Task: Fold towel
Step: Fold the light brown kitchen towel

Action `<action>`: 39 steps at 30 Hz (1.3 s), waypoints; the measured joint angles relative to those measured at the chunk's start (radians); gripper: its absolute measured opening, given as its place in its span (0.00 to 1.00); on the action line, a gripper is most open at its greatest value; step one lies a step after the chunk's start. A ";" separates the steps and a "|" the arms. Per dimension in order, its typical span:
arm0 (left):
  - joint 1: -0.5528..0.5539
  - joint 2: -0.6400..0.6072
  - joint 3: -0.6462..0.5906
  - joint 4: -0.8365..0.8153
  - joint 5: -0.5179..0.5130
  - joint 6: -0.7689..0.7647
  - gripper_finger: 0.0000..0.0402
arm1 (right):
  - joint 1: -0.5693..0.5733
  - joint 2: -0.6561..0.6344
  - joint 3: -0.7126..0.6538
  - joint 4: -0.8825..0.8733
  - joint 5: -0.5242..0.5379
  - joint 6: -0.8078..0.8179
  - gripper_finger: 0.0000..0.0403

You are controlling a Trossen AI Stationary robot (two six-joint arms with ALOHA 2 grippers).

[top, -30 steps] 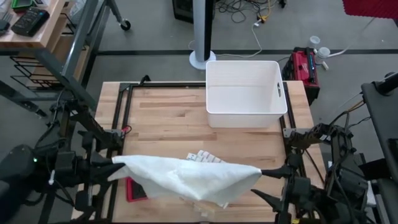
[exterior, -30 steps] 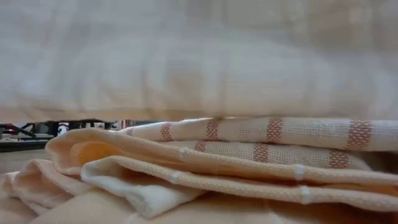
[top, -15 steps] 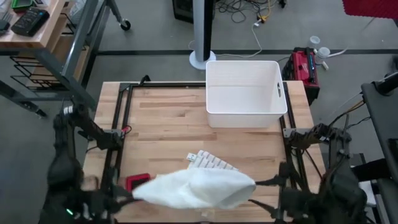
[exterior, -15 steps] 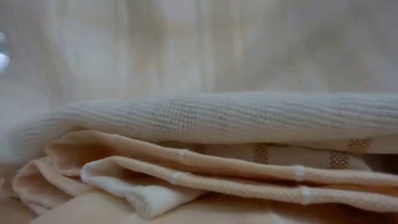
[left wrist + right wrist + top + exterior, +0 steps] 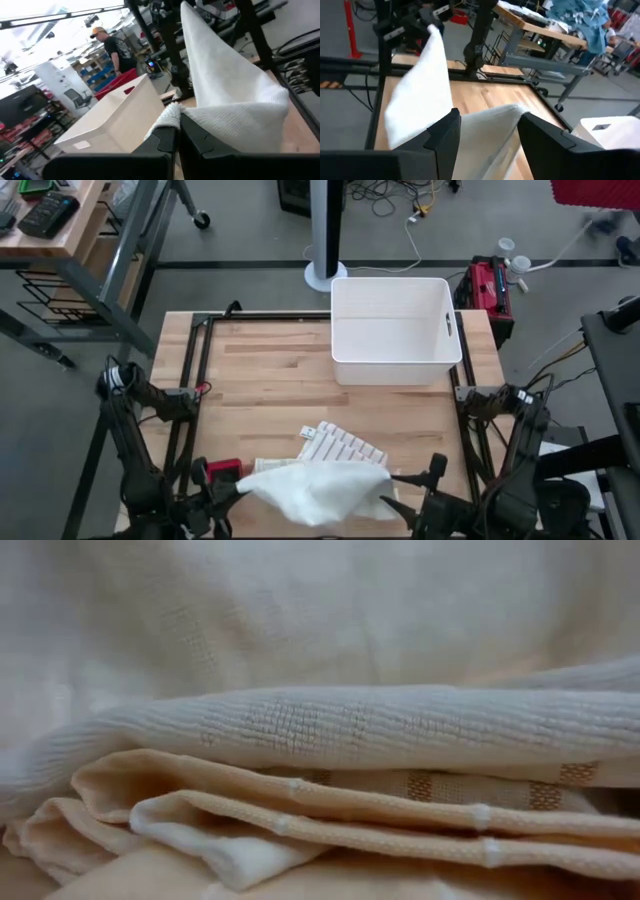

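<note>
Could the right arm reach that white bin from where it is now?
Probably yes: bare table lies between the right end effector and the white bin, but its fingers flank the white towel.

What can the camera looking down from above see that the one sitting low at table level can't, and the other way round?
Only the view from above shows the whole scene: the wooden table, the empty white bin at its far side, and both arms at the near edge, with the left gripper and right gripper at either end of a white towel.

Only the low view shows the weave and the brown stripes of the folded towels close up.

Both show white cloth draped over the striped folded towels.
</note>
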 joint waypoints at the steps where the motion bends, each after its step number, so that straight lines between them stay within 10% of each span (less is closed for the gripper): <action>1: 0.002 0.000 -0.002 0.001 -0.001 -0.001 0.00 | -0.003 -0.002 0.000 0.000 0.000 0.013 0.47; 16: 0.006 -0.007 0.003 0.015 -0.014 -0.082 0.00 | -0.023 0.000 -0.032 -0.014 -0.035 0.009 0.45; 22: 0.020 -0.018 0.094 0.019 -0.019 -0.103 0.00 | -0.066 0.000 -0.032 -0.017 -0.219 -0.020 0.44; 33: 0.035 -0.021 0.441 0.020 -0.019 0.213 0.00 | -0.085 -0.013 -0.022 -0.038 -0.154 -0.097 0.38; 39: 0.034 -0.022 0.421 -0.052 -0.010 0.192 0.00 | -0.093 -0.011 -0.040 -0.038 -0.156 -0.051 0.38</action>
